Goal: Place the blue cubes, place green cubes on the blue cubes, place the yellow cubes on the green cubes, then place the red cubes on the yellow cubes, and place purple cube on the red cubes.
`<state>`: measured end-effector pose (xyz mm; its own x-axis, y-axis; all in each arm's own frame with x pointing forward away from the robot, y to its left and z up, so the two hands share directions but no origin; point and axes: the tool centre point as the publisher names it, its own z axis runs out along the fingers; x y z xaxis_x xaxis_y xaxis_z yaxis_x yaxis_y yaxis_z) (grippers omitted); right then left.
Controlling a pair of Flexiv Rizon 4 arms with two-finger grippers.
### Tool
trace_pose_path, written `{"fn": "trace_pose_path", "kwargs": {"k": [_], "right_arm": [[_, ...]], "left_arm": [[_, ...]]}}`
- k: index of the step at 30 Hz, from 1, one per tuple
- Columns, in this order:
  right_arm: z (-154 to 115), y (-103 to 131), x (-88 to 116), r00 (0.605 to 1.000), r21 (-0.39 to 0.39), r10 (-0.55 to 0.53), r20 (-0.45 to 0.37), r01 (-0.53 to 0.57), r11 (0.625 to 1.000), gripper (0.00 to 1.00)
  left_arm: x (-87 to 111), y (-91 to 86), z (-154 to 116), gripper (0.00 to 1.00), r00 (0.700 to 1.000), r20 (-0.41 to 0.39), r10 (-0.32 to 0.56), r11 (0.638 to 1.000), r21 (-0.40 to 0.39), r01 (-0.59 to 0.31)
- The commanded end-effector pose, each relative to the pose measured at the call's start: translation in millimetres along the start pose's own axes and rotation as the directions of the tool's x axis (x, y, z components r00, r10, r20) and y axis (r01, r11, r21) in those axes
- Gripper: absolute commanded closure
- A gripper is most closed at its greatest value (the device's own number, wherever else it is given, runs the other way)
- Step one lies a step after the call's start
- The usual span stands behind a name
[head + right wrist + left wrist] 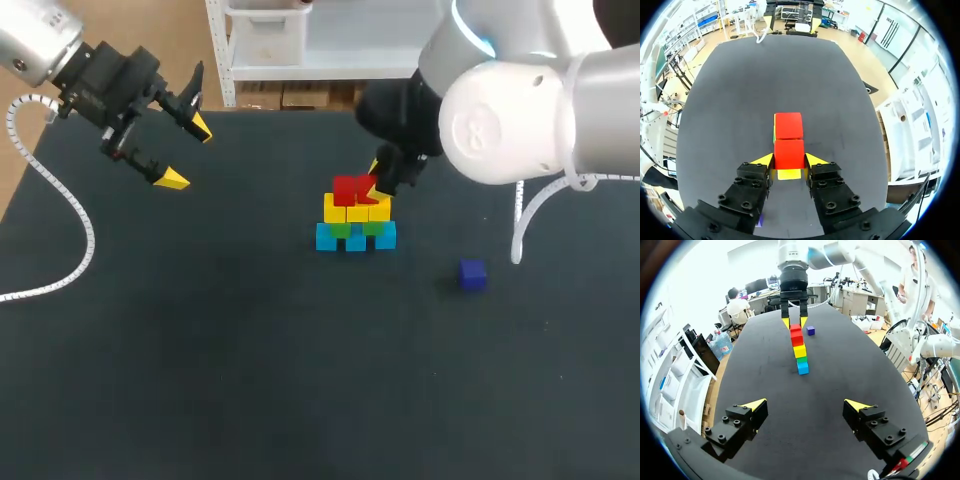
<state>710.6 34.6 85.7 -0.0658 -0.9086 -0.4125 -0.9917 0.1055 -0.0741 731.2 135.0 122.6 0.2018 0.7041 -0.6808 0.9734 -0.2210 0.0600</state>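
A small pyramid of cubes stands mid-table: blue cubes (355, 240) at the bottom, green cubes (341, 230) on them, then yellow cubes (336, 209), with two red cubes on top. My right gripper (375, 186) comes down from above, shut on the right-hand red cube (789, 152); its yellow-tipped fingers (763, 160) press that cube from both sides. The other red cube (788, 125) lies just ahead, touching it. The purple cube (472, 274) sits alone on the mat to the right. My left gripper (186, 154) hangs open and empty at the far left.
The black mat (250, 360) covers the table. A white coiled cable (60, 200) from my left arm trails along the left edge. From the left wrist, the stack (800, 347) appears end-on, with the right gripper (794, 322) over it.
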Motion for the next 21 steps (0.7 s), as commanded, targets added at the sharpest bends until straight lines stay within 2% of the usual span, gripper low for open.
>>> {"fn": "trace_pose_path", "kwargs": {"k": [1, 21], "right_arm": [[0.5, -0.6, 3.4, 1.0, 0.002, 0.004, 0.004, -0.004, 1.0, 1.0], [4.2, -1.6, 3.3, 1.0, -0.005, 0.005, 0.031, -0.005, 1.0, 1.0]], "left_arm": [[0.9, 0.8, 0.1, 0.0, 1.0, 0.001, 0.003, 1.0, 0.001, -0.003], [0.9, 0.8, 0.1, 0.0, 1.0, 0.001, 0.003, 1.0, 0.001, -0.003]]}}
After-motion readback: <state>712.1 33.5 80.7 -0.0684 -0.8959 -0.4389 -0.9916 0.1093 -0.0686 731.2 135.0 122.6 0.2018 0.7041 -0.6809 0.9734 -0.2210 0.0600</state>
